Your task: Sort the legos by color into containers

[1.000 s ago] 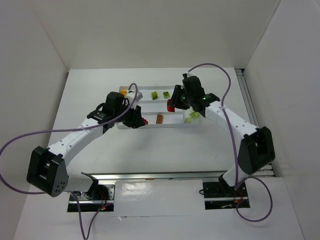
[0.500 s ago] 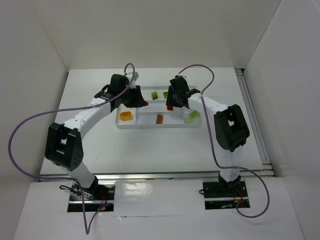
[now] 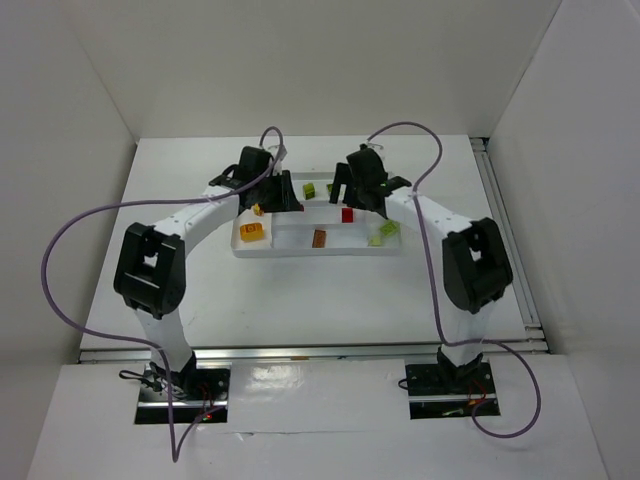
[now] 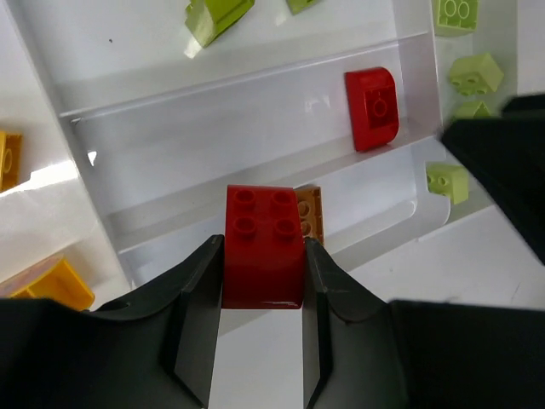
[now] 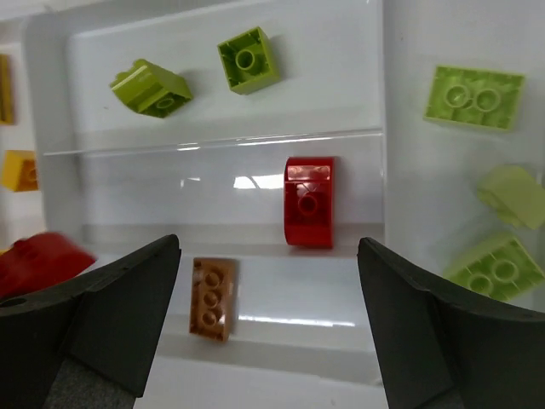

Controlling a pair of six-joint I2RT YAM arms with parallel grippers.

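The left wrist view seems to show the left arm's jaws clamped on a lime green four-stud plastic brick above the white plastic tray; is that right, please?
Not quite: the brick is red, not lime green. The left wrist view shows the left arm's jaws clamped on a red four-stud plastic brick above the white plastic tray.

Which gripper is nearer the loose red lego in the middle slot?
Right. The right gripper hangs open close to the red lego; the left gripper, holding another red brick, is farther left.
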